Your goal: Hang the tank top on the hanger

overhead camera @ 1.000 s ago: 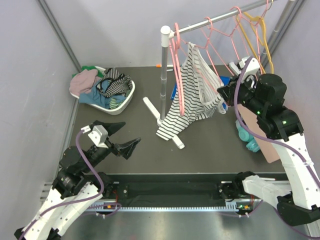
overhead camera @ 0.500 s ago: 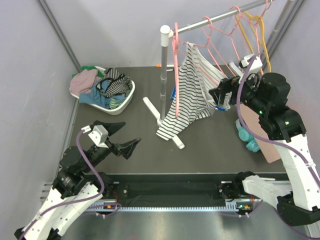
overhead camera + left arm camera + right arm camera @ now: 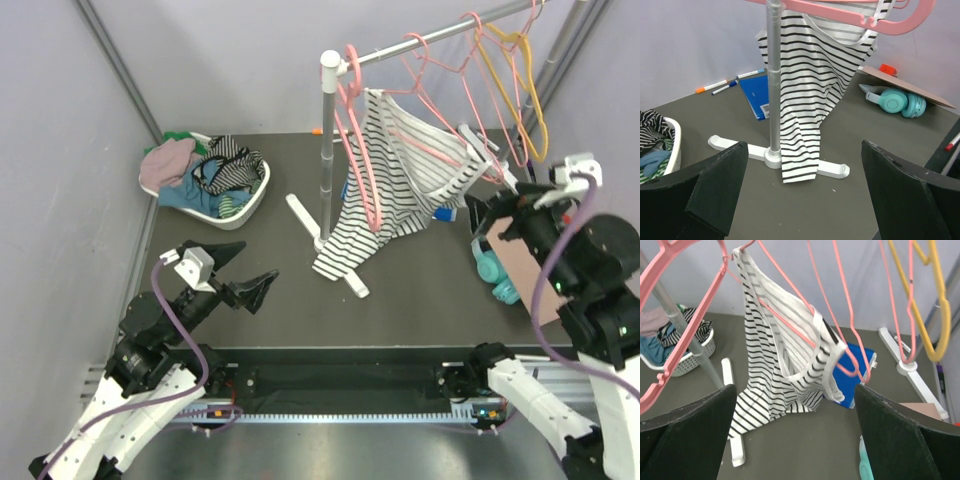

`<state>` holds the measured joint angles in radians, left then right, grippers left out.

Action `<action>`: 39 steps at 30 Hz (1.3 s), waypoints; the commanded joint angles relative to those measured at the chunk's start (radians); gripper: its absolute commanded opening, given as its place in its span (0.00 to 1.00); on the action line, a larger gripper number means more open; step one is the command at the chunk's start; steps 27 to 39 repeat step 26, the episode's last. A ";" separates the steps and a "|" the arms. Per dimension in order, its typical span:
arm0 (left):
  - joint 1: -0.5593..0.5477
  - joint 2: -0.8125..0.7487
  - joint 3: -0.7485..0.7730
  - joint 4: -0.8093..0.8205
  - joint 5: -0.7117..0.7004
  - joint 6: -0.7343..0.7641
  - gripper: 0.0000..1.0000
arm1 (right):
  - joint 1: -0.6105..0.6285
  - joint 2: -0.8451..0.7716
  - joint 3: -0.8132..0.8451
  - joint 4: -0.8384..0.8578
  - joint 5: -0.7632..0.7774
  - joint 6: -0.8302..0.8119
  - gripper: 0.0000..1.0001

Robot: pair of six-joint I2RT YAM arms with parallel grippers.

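Finds the tank top (image 3: 385, 195) draped on the hanger (image 3: 430, 140) under the rail, upper centre of the overhead view, hem trailing down to the rack's foot (image 3: 300, 213). Probably handles light, limp and slippy on thin wire, so best pinched at a narrow shoulder strap or the neckline band. Leaves the left gripper (image 3: 255, 265) at lower left and the right gripper (image 3: 795, 395) at right both spread wide, holding nothing.

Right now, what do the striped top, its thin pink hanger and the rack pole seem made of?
Tank top: soft knit fabric, matte; it drapes in folds.
Hanger: probably coated wire, smooth; very thin with tight bends.
Rack pole: likely metal, silvery satin sheen with highlights.
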<state>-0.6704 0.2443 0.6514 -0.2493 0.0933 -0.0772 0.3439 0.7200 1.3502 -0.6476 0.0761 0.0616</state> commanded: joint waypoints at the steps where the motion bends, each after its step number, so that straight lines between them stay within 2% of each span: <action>1: -0.001 -0.013 0.005 0.012 -0.053 0.002 0.99 | -0.011 -0.146 -0.123 0.042 0.073 0.038 1.00; 8: -0.001 -0.022 0.014 0.005 -0.138 -0.013 0.99 | -0.011 -0.369 -0.416 0.066 0.085 0.101 1.00; 14: -0.001 -0.026 0.022 0.008 -0.202 -0.033 0.99 | -0.009 -0.504 -0.545 0.087 0.088 0.156 1.00; 22: -0.001 -0.074 0.005 0.019 -0.231 -0.035 0.99 | -0.009 -0.519 -0.573 0.095 0.059 0.178 1.00; 39: -0.001 -0.077 0.008 0.018 -0.236 -0.033 0.99 | -0.009 -0.514 -0.573 0.095 0.053 0.178 1.00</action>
